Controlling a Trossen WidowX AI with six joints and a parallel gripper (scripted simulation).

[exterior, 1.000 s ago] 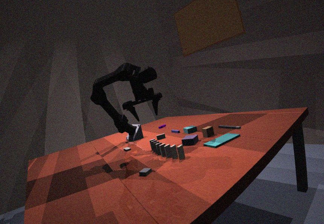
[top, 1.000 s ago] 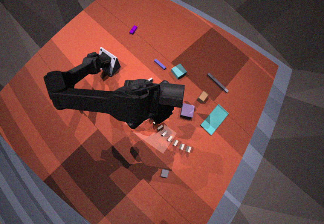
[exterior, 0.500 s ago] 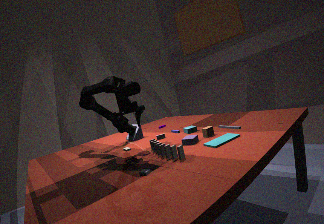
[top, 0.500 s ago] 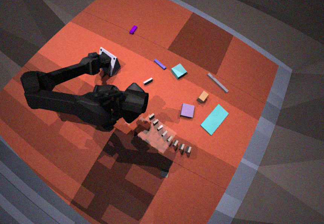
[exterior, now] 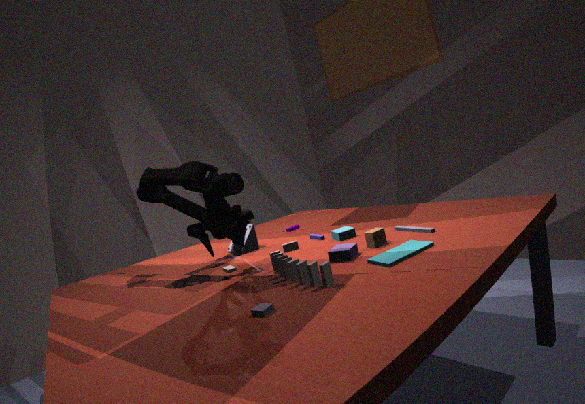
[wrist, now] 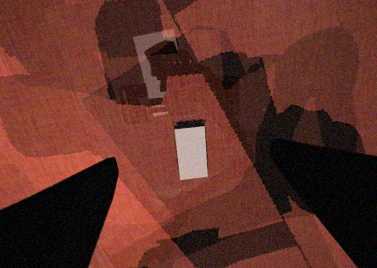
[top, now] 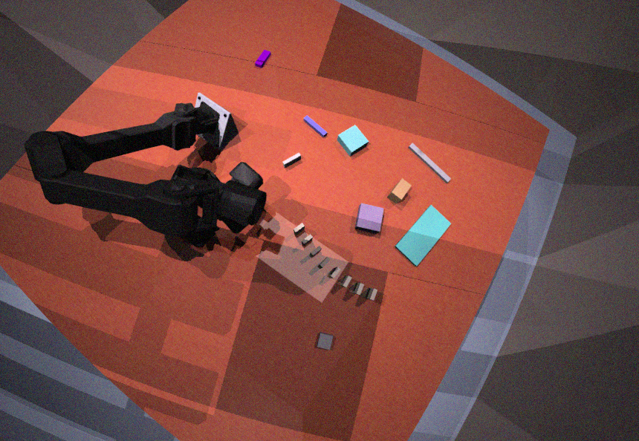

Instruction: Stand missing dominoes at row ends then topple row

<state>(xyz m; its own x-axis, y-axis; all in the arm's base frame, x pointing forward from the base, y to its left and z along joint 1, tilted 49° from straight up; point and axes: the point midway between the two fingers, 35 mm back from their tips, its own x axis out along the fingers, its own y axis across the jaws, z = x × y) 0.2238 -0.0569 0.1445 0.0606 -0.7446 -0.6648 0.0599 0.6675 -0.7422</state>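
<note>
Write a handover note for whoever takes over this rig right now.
Gripper: jaws wide open, holding nothing, hovering over a pale domino lying flat near the row's arm-side end.
Row: about eight dominoes standing, none toppled.
Also lying flat: a white piece and a grey piece, both apart from the row.
Left: stand the missing dominoes at the row's ends at matching spacing, release each, then gently push the end one.
</note>
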